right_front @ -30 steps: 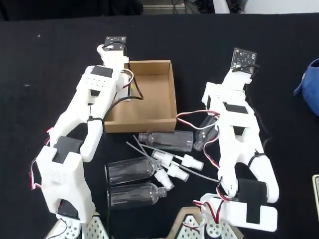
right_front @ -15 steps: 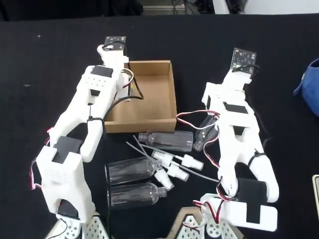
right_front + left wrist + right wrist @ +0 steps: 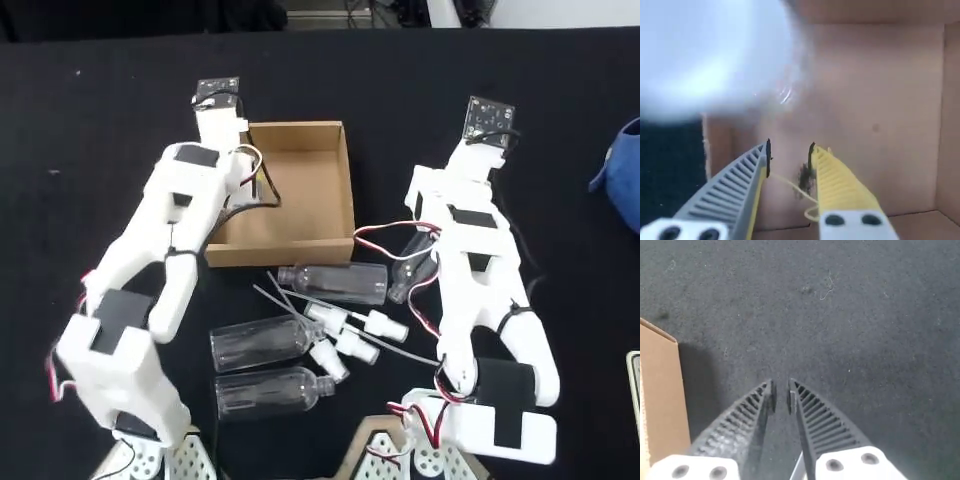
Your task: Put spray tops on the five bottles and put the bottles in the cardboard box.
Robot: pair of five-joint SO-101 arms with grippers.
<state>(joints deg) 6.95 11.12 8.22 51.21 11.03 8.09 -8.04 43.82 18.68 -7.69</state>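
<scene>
The left arm reaches over the left wall of the cardboard box (image 3: 285,250), which sits on the black table (image 3: 100,120). In the left wrist view, the left gripper (image 3: 790,155) hangs inside the box with its grey and yellow jaws shut. A pale shape (image 3: 715,55) close to the lens is too blurred to identify. From above, the part of the box floor that shows is bare.

Just in front of the box lies a clear bottle (image 3: 335,283) on its side, uncapped. Nearer the arm bases, two more clear bottles (image 3: 260,343) lie side by side, also without tops. The white spray tops (image 3: 350,335) lie loose among these bottles, their thin tubes stretched across the table. A fourth bottle (image 3: 412,278) lies partly under the right arm.

The right gripper (image 3: 781,392) hangs over bare table right of the box, its dark jaws almost together and holding nothing.
</scene>
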